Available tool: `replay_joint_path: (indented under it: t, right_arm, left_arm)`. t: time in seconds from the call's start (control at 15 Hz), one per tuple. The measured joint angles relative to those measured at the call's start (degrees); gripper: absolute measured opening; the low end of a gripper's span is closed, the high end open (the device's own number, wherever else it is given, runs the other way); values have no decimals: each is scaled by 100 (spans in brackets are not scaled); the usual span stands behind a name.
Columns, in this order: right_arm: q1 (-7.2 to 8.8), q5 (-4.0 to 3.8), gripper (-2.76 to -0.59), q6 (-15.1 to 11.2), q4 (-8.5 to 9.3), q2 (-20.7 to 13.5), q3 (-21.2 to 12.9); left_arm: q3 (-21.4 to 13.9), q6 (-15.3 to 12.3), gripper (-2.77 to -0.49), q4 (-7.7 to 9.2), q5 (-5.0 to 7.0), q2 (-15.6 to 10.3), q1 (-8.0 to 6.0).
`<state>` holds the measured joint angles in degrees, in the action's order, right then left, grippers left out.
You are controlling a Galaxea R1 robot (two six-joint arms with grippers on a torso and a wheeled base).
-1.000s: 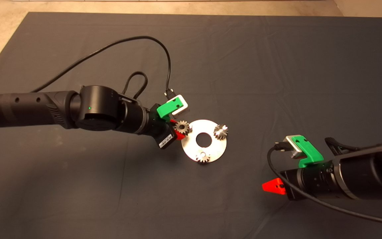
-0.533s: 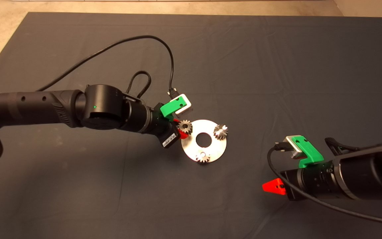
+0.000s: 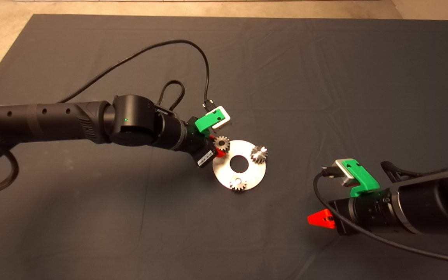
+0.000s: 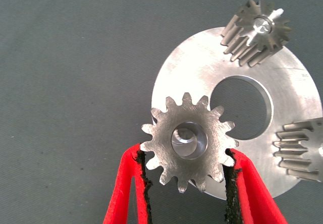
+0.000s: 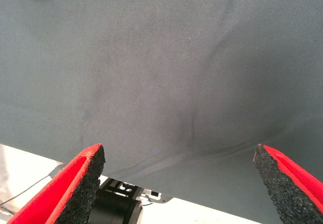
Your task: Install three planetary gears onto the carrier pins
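A flat silver disc with a central hole lies in the middle of the mat. Two planetary gears sit on carrier pins on it, and pin tips show in their bores. My left gripper is shut on a third gear, held flat over the disc's left rim. In the left wrist view that gear is pinched between the red fingers above the disc. I cannot tell whether a pin is under it. My right gripper waits at the lower right, open and holding nothing.
The dark mat covers the table, with bare tabletop along the far and left edges. The left arm's black cable loops over the mat behind the gripper. The right arm's cable hangs across its gripper and along the arm at the lower right.
My left arm has carried the gear a little to the right and away from me, from beside the disc's left edge to over its rim. The right arm has not moved.
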<state>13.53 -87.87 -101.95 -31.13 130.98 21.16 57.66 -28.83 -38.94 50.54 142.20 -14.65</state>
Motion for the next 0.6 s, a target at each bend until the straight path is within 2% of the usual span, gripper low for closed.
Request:
replay_joint_path:
  t: [0.6]
  right_arm:
    - [0,0,-115,-1,7,0,0]
  left_arm:
    - [5,11,-267,-27,-20,7,0]
